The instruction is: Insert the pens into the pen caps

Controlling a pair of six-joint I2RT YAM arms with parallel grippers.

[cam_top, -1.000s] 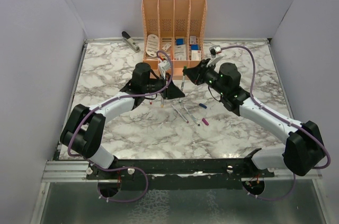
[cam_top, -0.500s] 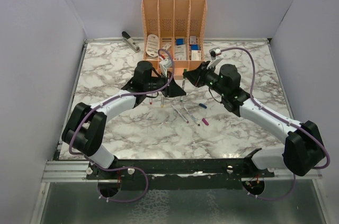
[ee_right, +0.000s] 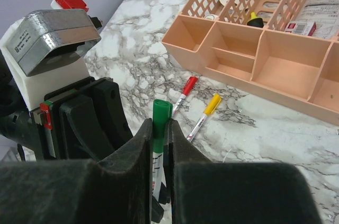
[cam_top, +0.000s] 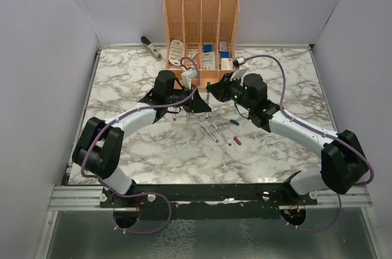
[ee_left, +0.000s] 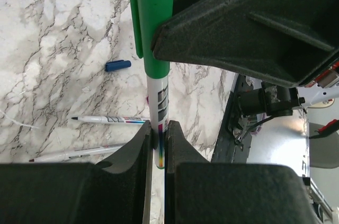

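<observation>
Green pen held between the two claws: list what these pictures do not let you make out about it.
- Left wrist view: part of the green cap is hidden behind the fingers of the right claw.
- Right wrist view: the fingers of the right claw cover most of the barrel below the green cap.
- Top external view: pen and cap are too small, and crowded by both claws, to tell whether the cap is fully seated.

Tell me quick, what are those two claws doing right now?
Left gripper: closed, holding the pen by its white barrel.
Right gripper: closed on the green cap at that pen's top end.
</observation>
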